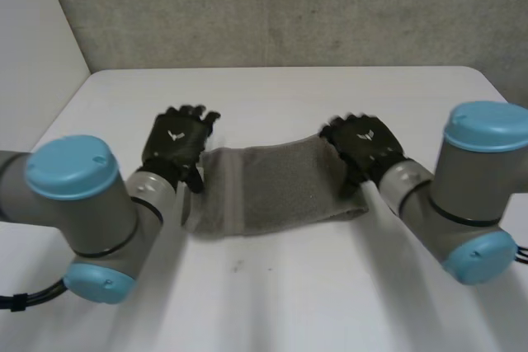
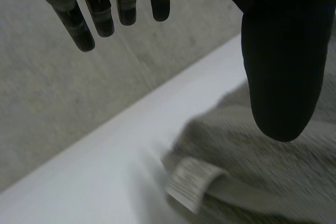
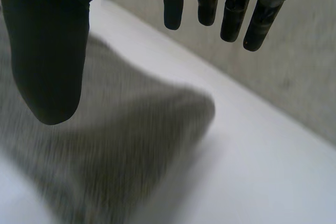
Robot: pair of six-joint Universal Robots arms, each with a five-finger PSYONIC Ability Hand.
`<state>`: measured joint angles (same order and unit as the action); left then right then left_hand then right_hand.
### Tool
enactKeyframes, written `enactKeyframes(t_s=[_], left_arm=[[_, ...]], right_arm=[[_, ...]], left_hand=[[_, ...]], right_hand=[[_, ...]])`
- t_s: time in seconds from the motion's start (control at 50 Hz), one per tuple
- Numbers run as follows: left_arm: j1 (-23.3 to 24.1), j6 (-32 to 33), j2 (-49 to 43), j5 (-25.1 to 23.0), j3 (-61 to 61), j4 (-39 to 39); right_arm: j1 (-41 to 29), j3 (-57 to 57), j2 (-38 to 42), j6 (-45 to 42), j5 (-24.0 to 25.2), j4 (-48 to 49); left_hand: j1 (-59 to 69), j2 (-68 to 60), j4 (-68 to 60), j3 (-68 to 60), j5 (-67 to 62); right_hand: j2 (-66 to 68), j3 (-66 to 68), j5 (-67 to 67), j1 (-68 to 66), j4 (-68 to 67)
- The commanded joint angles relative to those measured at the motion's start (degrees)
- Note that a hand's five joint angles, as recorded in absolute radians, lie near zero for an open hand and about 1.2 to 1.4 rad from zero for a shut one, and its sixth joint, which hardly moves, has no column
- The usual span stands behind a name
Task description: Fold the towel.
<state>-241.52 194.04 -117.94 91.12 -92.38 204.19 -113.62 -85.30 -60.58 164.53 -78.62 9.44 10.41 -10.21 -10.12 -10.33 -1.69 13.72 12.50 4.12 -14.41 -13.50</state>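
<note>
The grey towel (image 1: pixel 272 191) lies in the middle of the head view as a wide strip, slightly bowed, its long side running left to right between the 2 hands. A paler hem band (image 1: pixel 239 191) crosses it near its left end. The towel rests on the white table (image 1: pixel 330 286), whose far edge meets a grey wall (image 1: pixel 272 14) across the top of the frame. The left hand (image 1: pixel 177 142) sits left of centre at the towel's left end, just above its upper left corner. In the left wrist view the towel (image 2: pixel 262 171) lies under this hand's thumb (image 2: pixel 281 66), with the turned hem band (image 2: pixel 191 184) at its near corner. The fingers (image 2: pixel 79 24) are straight and spread away from the thumb, over bare table (image 2: pixel 79 192), so the hand is released and grasps nothing. The right hand (image 1: pixel 363 147) sits right of centre over the towel's upper right corner. In the right wrist view the towel (image 3: pixel 115 145) lies below its thumb (image 3: pixel 50 61), and the straight fingers (image 3: pixel 236 9) hang apart from the thumb above the table (image 3: pixel 262 182), so this hand is also released. Whether either palm touches the cloth cannot be told. The left arm (image 1: pixel 82 212) fills the lower left of the head view, the right arm (image 1: pixel 470 195) the lower right.
</note>
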Motion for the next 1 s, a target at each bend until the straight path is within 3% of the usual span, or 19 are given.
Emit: enactKeyframes(t_s=[0.02, 0.04, 0.08, 0.14, 0.18, 0.2, 0.24, 0.52, 0.68, 0.78, 0.92, 0.96, 0.98, 1.0], left_arm=[[1.31, 0.28, -5.54, 1.87, 1.33, -0.98], [1.31, 0.28, -5.55, 1.87, 1.33, -0.98], [1.75, 0.28, -5.72, 1.87, 1.33, -0.9], [1.93, 0.28, -5.64, 1.87, 1.42, -0.9], [2.28, 0.28, -5.37, 1.95, 1.33, -0.9], [2.28, 0.28, -5.37, 1.95, 1.33, -0.9], [2.54, 0.2, -4.85, 2.04, 1.07, -1.07], [2.28, 0.02, 4.91, 2.13, -2.72, -1.16], [0.52, 0.11, 10.36, 3.71, -4.91, -1.25], [-1.59, 0.02, 12.12, 5.21, -5.79, -1.25], [-1.42, -0.33, 12.03, 5.12, -5.62, -1.16], [-1.24, -0.33, 11.77, 5.12, -5.35, -1.07], [-0.89, -0.25, 11.42, 5.12, -4.92, -0.98], [-0.89, -0.24, 11.42, 5.12, -4.91, -0.98]], right_arm=[[6.56, -6.54, 2.82, -1.32, 8.46, 0.66], [6.56, -6.55, 2.83, -1.32, 8.48, 0.67], [7.0, -7.16, 4.15, -1.5, 10.49, 2.42], [7.18, -7.25, 4.42, -1.5, 10.5, 3.57], [7.35, -7.51, 5.03, -1.5, 10.5, 6.89], [7.36, -7.52, 5.03, -1.5, 10.5, 6.91], [7.7, -8.13, 5.38, -1.32, 10.24, 10.06], [8.06, -1.45, -1.74, -1.32, 7.07, 10.07], [-6.53, 13.14, 3.19, -2.46, 7.86, 2.6], [-16.88, 16.04, 10.55, -10.96, 8.83, -0.99], [-19.28, 14.11, 13.56, -16.87, 7.87, -4.95], [-19.19, 13.49, 12.68, -16.35, 7.95, -5.4], [-19.1, 12.88, 11.11, -15.65, 7.95, -5.4], [-19.1, 12.87, 11.1, -15.65, 7.95, -5.4]], left_hand=[[1.65, -1.86, -1.94, -1.73, -0.37], [1.65, -1.86, -1.94, -1.73, -0.37], [1.65, -1.86, -1.94, -1.73, -0.37], [1.65, -1.86, -1.94, -1.73, -0.37], [1.48, -1.69, -1.78, -1.57, -0.2], [1.48, -1.69, -1.78, -1.56, -0.2], [1.32, -1.52, -1.61, -1.4, -0.04], [0.47, -0.68, -0.77, -0.56, 0.81], [0.14, -0.34, -0.43, -0.22, 1.14], [0.14, -0.34, -0.43, -0.22, 1.14], [0.14, -0.34, -0.43, -0.22, 1.14], [0.14, -0.34, -0.43, -0.22, 1.14], [0.14, -0.34, -0.43, -0.22, 1.14], [0.14, -0.34, -0.43, -0.22, 1.14]], right_hand=[[6.92, 8.13, 6.51, -6.23, -7.13], [6.97, 8.18, 6.56, -6.27, -7.18], [22.36, 23.57, 21.96, -21.67, -22.57], [31.86, 33.07, 31.46, -31.17, -32.07], [51.78, 53.0, 51.38, -51.09, -51.99], [51.88, 53.09, 51.47, -51.19, -52.09], [66.23, 67.44, 65.82, -65.54, -66.44], [66.28, 67.5, 65.88, -65.59, -66.5], [66.28, 67.5, 65.88, -65.59, -66.5], [66.28, 67.5, 65.88, -65.59, -66.5], [66.28, 67.5, 65.88, -65.59, -66.5], [63.32, 64.53, 62.91, -62.63, -63.53], [44.5, 45.71, 44.09, -43.81, -44.71], [44.31, 45.52, 43.91, -43.62, -44.52]])
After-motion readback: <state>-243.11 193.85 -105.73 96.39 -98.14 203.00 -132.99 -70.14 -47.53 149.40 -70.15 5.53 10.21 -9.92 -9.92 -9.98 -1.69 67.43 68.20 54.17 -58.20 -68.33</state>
